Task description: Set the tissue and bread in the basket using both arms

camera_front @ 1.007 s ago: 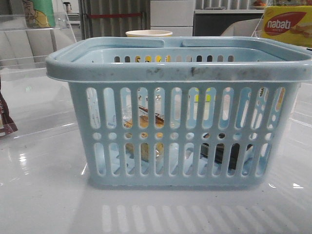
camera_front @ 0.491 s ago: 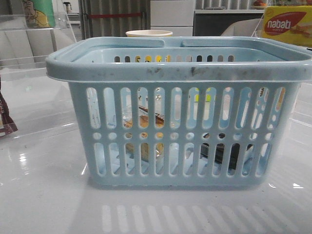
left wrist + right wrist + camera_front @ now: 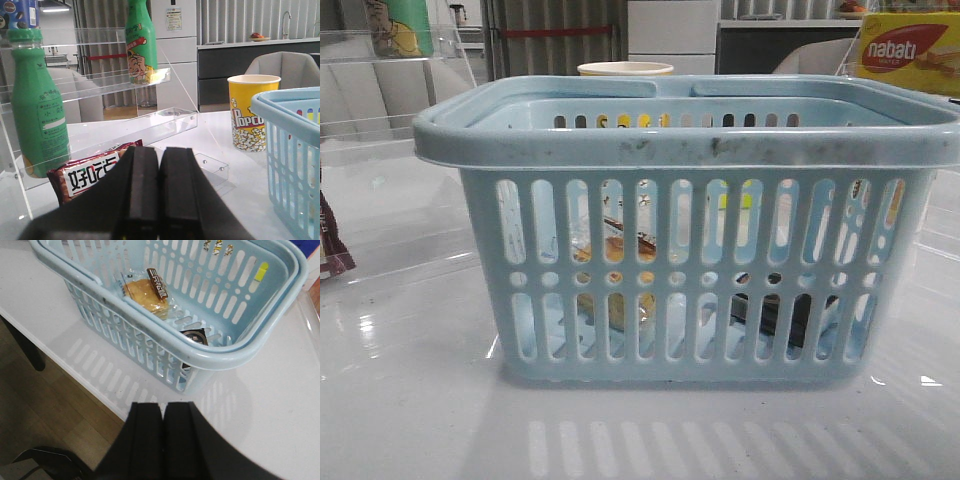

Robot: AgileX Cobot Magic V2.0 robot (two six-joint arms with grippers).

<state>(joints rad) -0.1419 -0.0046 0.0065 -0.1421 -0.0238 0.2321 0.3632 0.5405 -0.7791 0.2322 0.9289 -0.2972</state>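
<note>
The light-blue basket (image 3: 700, 150) fills the front view, and its rim also shows in the right wrist view (image 3: 165, 325) and in the left wrist view (image 3: 295, 150). Inside it lies the bread (image 3: 145, 292), golden-brown in a clear wrapper with a dark label; through the slots it shows faintly (image 3: 620, 250). The dark tissue pack (image 3: 195, 336) lies in the basket's corner, seen behind the slots (image 3: 775, 315). My left gripper (image 3: 159, 155) is shut and empty, away from the basket. My right gripper (image 3: 162, 410) is shut and empty, above the table outside the basket.
A yellow popcorn cup (image 3: 252, 120) stands beside the basket. A clear acrylic shelf (image 3: 115, 130) holds green bottles (image 3: 37, 115), with a red snack pack (image 3: 90, 172) below. A yellow-and-red nabati box (image 3: 905, 50) stands at the back right. The table edge (image 3: 75, 375) drops to wooden floor.
</note>
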